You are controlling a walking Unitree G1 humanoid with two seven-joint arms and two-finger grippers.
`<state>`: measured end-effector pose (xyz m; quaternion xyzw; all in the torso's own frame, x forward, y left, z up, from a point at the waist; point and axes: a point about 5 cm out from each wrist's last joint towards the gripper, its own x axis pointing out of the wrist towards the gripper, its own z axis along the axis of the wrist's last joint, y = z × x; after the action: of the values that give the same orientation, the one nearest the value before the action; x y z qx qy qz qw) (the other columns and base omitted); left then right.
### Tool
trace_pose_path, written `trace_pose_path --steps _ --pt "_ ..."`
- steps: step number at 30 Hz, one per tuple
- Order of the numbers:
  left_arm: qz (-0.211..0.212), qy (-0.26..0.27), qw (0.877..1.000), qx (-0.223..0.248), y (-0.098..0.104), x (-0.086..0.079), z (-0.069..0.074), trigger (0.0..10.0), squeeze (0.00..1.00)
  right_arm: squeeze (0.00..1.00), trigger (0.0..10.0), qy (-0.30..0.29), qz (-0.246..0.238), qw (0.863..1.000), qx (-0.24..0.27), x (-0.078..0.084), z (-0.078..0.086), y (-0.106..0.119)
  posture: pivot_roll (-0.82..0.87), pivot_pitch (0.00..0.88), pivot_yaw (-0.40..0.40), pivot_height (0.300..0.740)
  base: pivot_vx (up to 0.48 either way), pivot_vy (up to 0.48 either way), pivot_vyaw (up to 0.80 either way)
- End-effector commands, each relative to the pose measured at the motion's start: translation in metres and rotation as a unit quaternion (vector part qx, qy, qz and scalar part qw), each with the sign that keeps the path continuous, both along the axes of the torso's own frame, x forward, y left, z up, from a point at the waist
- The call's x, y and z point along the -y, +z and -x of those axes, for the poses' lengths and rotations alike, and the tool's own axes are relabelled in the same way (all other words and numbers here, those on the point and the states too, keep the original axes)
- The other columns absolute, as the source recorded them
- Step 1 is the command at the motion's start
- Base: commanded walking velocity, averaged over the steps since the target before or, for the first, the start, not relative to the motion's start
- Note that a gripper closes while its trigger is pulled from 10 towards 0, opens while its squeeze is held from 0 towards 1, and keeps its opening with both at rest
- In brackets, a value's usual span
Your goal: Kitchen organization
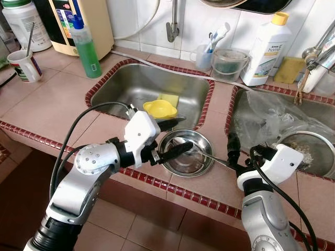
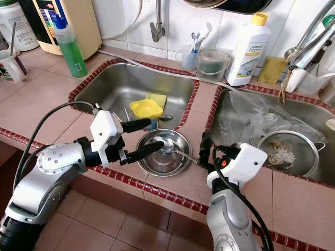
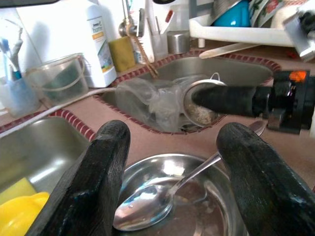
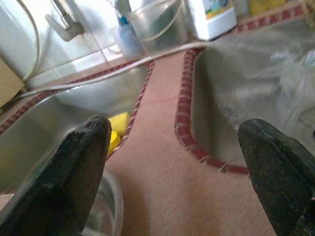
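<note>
Your left gripper (image 1: pixel 175 137), fingers spread wide, hovers over a spoon (image 3: pixel 147 204) in the steel bowl (image 1: pixel 201 166) on the counter. Right gripper (image 4: pixel 179 167) gapes empty. Spoon looks stiff, slippery; grasp its handle.

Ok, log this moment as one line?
left gripper: open, over steel bowl | spoon: in bowl | right gripper: open, beside bowl
</note>
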<state>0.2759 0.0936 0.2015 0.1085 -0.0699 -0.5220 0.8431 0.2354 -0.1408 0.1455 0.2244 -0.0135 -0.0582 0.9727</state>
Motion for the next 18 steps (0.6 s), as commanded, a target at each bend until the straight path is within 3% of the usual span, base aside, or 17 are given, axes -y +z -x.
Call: trace_pose_path --steps 1,18 --pt "-0.004 -0.005 1.000 0.005 0.0039 0.0011 -0.0007 10.0 0.00 0.00 10.0 -0.007 -0.060 0.998 -0.014 -0.0121 0.0053 -0.0038 -0.11 0.164 0.027 0.740 0.000 0.000 0.00" --pt "0.000 -0.013 1.000 0.015 0.0127 0.0050 -0.0078 10.0 0.00 0.00 10.0 0.000 -0.085 0.996 -0.011 -0.0165 0.0076 -0.0024 -0.11 0.170 0.044 0.740 0.000 0.000 0.00"
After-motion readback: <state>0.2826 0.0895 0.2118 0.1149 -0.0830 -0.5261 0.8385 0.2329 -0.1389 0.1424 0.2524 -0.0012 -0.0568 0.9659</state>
